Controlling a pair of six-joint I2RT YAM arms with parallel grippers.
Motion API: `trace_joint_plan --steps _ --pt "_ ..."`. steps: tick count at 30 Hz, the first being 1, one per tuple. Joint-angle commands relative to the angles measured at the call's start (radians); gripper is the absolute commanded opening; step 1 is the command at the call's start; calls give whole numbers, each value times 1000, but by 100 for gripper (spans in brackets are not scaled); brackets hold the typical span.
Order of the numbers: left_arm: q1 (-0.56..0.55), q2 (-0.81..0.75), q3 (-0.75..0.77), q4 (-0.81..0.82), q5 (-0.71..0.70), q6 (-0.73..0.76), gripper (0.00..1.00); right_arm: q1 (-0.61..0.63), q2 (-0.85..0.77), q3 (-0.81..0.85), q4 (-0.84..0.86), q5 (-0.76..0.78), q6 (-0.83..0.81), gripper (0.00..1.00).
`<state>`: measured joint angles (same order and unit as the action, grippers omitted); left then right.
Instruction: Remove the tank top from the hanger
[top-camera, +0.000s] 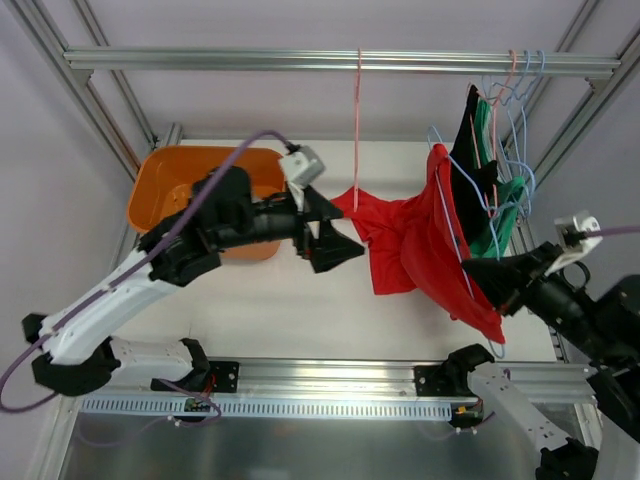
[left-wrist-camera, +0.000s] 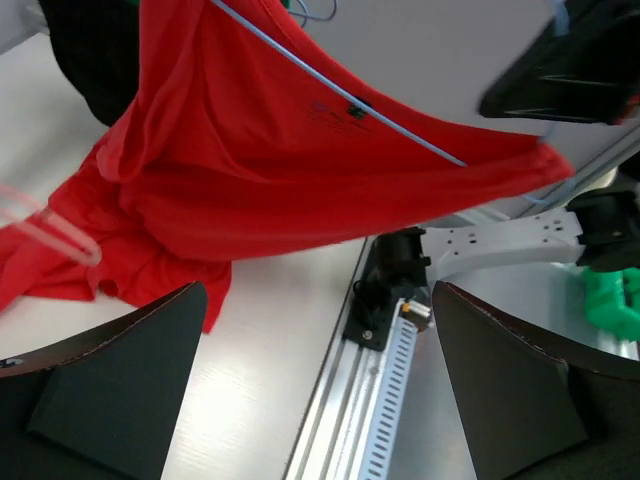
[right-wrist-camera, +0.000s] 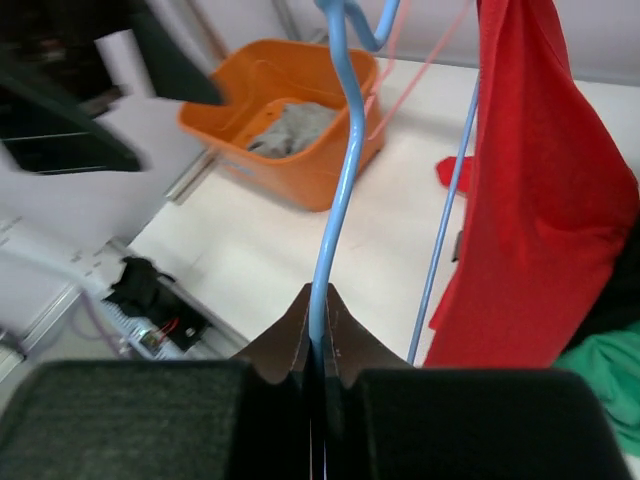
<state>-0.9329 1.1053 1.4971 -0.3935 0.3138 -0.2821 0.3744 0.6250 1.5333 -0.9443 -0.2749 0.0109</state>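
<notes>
The red tank top (top-camera: 425, 240) hangs on a blue wire hanger (top-camera: 455, 225) stretched out across the middle of the table. My right gripper (top-camera: 480, 272) is shut on the hanger's blue wire (right-wrist-camera: 335, 190), which runs up from between its pads (right-wrist-camera: 318, 345); the tank top (right-wrist-camera: 545, 200) hangs to the right of it. My left gripper (top-camera: 350, 235) is wide open and empty just left of the fabric's loose end. In the left wrist view the tank top (left-wrist-camera: 300, 170) and hanger wire (left-wrist-camera: 400, 130) lie beyond the spread jaws (left-wrist-camera: 320, 400).
An orange bin (top-camera: 175, 185) holding grey cloth (right-wrist-camera: 290, 130) stands at the back left. A pink hanger (top-camera: 357, 120) hangs from the top rail (top-camera: 250, 60), its lower end hanging free. More hangers with green and black garments (top-camera: 490, 150) hang at the right.
</notes>
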Motion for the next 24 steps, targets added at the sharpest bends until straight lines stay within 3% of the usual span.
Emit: trace_joint_plan --steps 1,9,12,18,22,23,24 --pt "-179 128 136 160 -189 159 99 -2 -25 100 -88 -197 15 0" --pt "-268 458 498 179 -333 273 79 0 10 379 -280 -299 1 0" --pt "-276 481 503 180 -398 273 68 4 27 455 -320 -293 -3 0" --pt "-279 469 448 196 -462 317 58 18 28 479 -327 -290 -2 0" --pt "-277 472 443 203 -464 331 35 17 33 482 -327 -308 1 0" --pt "-279 472 443 205 -463 330 21 18 32 481 -327 -299 0 0" --pt "-279 470 440 205 -466 327 18 18 31 478 -327 -288 -2 0"
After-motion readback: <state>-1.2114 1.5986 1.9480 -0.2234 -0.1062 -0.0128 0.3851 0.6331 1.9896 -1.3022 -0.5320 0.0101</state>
